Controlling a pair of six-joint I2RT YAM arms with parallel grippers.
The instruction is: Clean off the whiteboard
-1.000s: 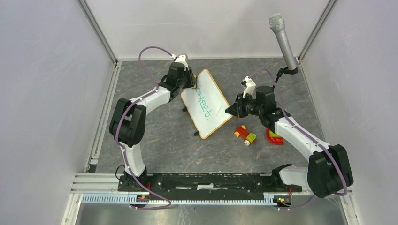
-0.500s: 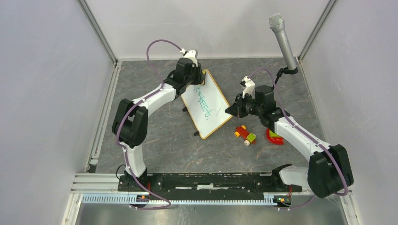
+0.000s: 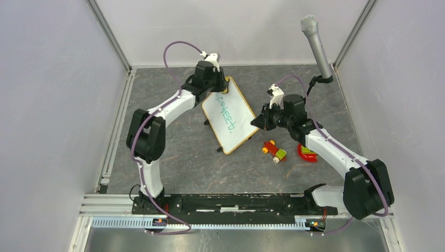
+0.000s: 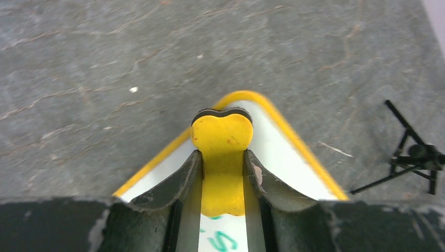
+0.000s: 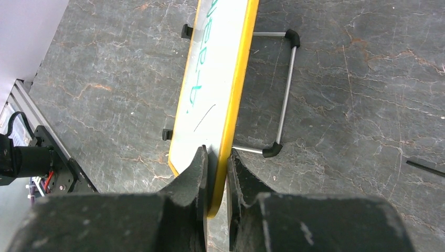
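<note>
Whiteboard (image 3: 231, 118) tilted, right hand (image 5: 216, 157) clamping edge, left hand (image 4: 223, 156) gripping yellow eraser (image 4: 222, 134)

Green writing (image 3: 226, 113) on the whiteboard (image 3: 237, 131) is too small to read, perhaps one word.

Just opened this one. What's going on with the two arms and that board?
The right pincer is clamped on the edge of the whiteboard, steadying it. The left pincer grips a yellow pad, seemingly an eraser, at the board's far corner. The green writing shows no wiped patches, but erasing looks just begun.
</note>
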